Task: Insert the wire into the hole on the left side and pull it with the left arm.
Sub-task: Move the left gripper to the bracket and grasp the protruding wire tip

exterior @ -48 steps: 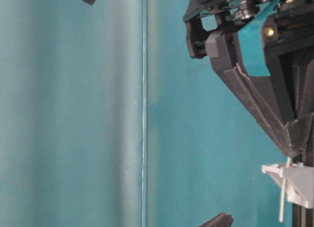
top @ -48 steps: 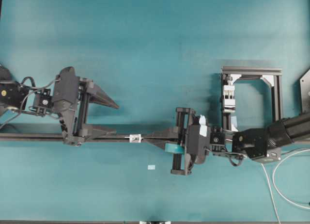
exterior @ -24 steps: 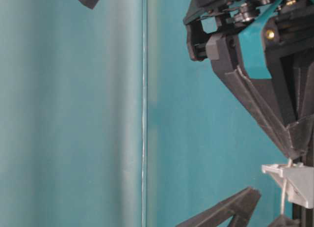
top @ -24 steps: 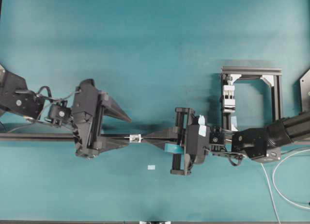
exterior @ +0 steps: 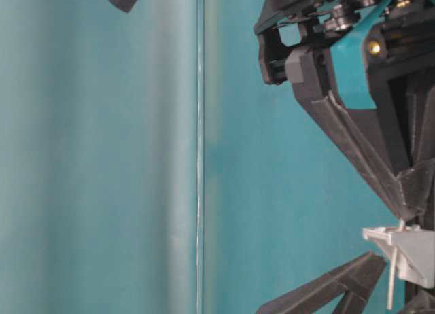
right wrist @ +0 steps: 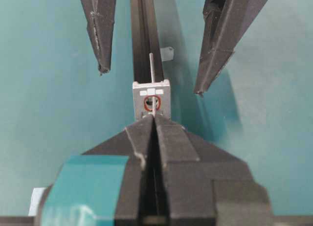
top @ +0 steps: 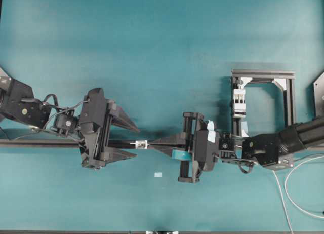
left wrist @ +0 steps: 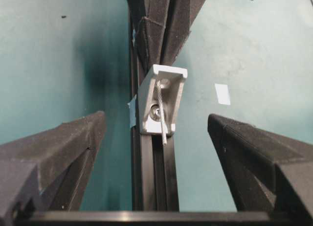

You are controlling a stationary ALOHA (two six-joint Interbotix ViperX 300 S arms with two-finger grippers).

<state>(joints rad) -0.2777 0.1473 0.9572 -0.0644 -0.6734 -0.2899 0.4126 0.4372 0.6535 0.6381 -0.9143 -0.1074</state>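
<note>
Grey stiff wire (left wrist: 161, 119): hair-thin, threaded through the hole (right wrist: 149, 104), tip poking out leftward.
Fitting (left wrist: 161, 100): silvery square bracket on black rail (top: 30, 142).
Right gripper (right wrist: 153, 116): matte wedges pinching wire.
Left gripper (top: 135, 141): pointed fingers spread, flanking wire tip.

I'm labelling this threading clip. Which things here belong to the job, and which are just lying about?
Belonging:
wire, poking through the hole
silver fitting on the black rail
right gripper, shut on the wire
left gripper, open astride the wire's end

Lying about:
tape patch
metal frame
white clamp block
</note>
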